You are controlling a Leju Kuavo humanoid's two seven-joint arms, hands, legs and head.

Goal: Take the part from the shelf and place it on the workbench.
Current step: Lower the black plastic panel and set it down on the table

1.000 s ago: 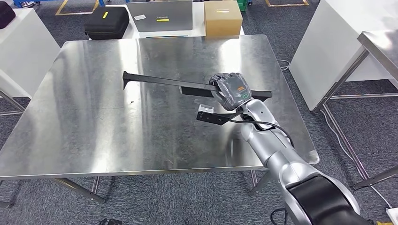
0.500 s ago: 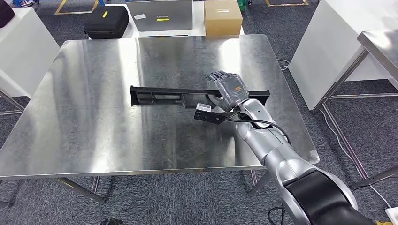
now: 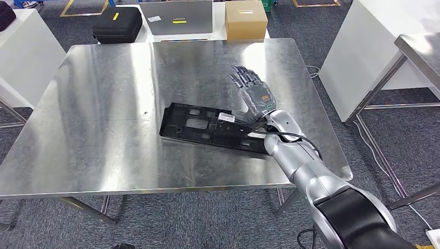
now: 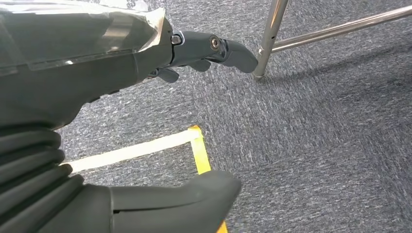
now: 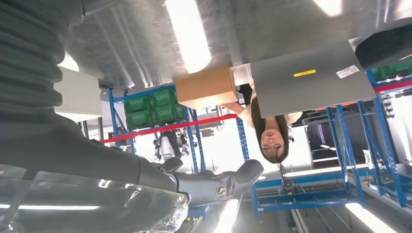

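Head view. The black part lies flat on the steel tabletop, right of centre, its broad face down so that it rests stable without support. At the part's 2 o'clock the right robot hand is raised, fingers spread and holding nothing, clear of the part as for a release. The left robot hand hangs over carpet, fingers apart and empty, idle. At the tabletop's 12 o'clock stands a box.

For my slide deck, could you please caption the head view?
Right hand open above the black part lying flat on the steel workbench.
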